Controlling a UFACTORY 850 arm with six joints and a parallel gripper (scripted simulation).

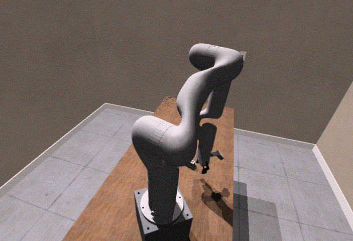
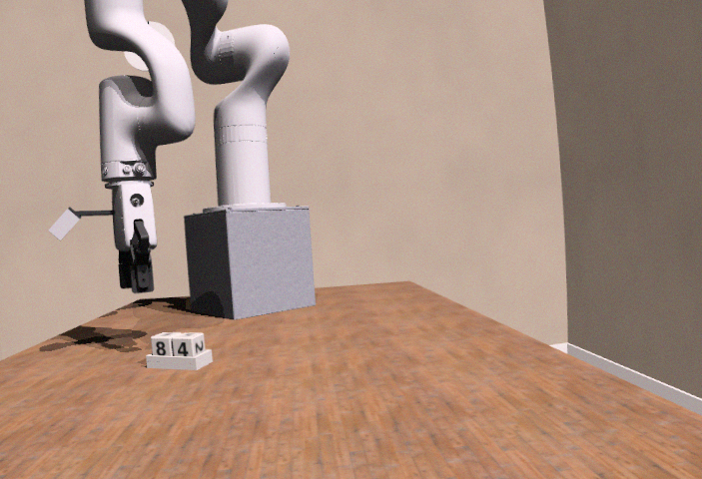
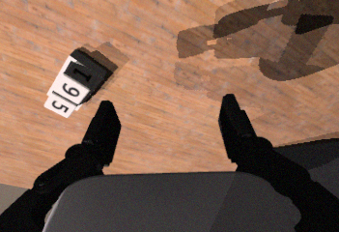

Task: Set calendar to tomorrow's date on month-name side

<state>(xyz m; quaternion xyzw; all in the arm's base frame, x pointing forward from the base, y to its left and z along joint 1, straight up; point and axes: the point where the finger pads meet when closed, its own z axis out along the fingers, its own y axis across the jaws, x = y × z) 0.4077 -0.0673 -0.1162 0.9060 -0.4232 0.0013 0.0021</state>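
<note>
The calendar tray (image 2: 168, 362) (image 3: 100, 76) lies flat on the table, with two white cubes side by side in it. In the exterior view the left cube (image 2: 161, 345) shows 8 and the right cube (image 2: 182, 345) shows 4, with a turned digit on its right side. In the wrist view the cube tops show 9 (image 3: 70, 91) and 5 (image 3: 60, 106), and a shaded side shows 1. No month name is readable, and the date on that side cannot be read. My gripper (image 1: 205, 168) (image 2: 135, 288) (image 3: 167, 110) is open and empty, above the table and off to one side of the tray.
The robot's grey pedestal (image 1: 165, 228) (image 2: 270, 262) stands on the wooden table (image 1: 111, 199) (image 2: 362, 395), behind the tray in the exterior view. The arm's shadow falls beside the tray. The table's long edge runs near the gripper in the top view.
</note>
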